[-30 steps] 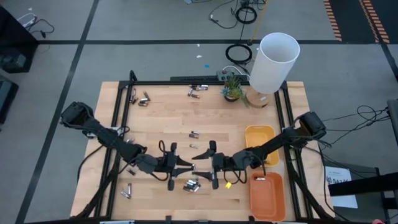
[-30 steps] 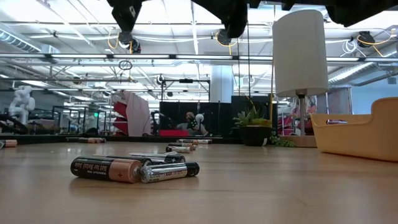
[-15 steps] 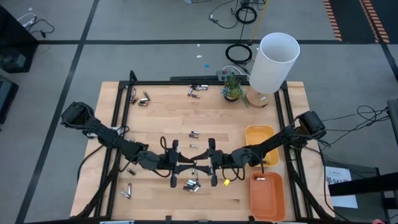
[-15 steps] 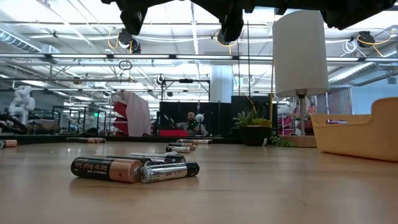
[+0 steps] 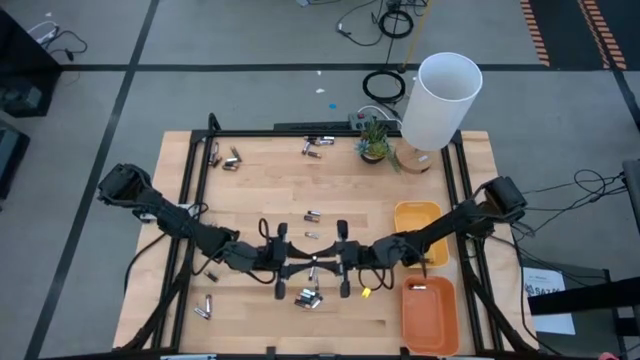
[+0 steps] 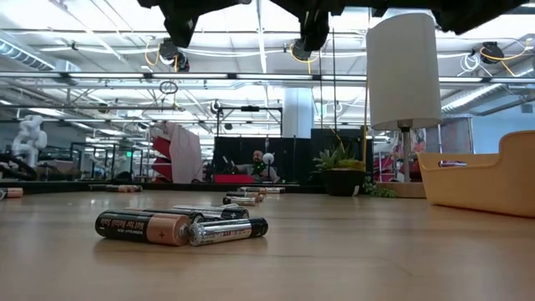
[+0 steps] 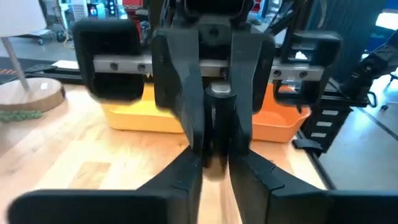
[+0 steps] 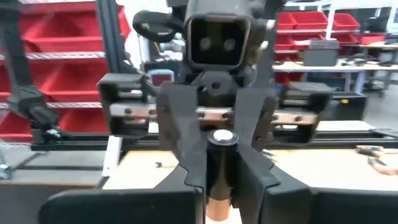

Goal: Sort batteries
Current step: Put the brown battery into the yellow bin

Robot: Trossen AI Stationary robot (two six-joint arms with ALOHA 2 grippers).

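One battery point(image 8: 222, 155), dark-bodied with a silvery cap on top and a copper end below, hangs above the table's near middle, where my two grippers meet head-on. My left gripper point(image 5: 301, 267) comes from the left and my right gripper point(image 5: 324, 267) from the right, the right one shut on it and the left one opening. In the left wrist view the battery point(image 7: 216, 121) stands between both pairs of fingers. More batteries lie on their sides on the wood: a cluster point(image 5: 308, 297) right below the grippers, shown close up in the low view point(image 6: 180, 227), and others farther off point(image 5: 313, 215). My left gripper is opening its two fingers around the battery's body point(image 7: 214, 158), coming in level from the table's left. The battery stands roughly upright, lifted clear of the table. My right gripper pinches the battery's dark body point(image 8: 219, 177) below the silvery cap between its two fingers, coming in level from the table's right. The copper end point(image 8: 217, 208) shows below the fingers. The battery stays upright, clear of the table.
A yellow tray point(image 5: 418, 228) and an orange tray point(image 5: 428, 312) stand at the right edge. A white lamp point(image 5: 440, 100) and a small plant point(image 5: 374, 140) stand at the far right. More batteries lie at far left point(image 5: 232, 160), far middle point(image 5: 315, 147) and near left point(image 5: 205, 305).
My right gripper has shut its spread fingers on the battery that my left gripper held. My left gripper has edged toward the right. The battery has stayed lifted clear.
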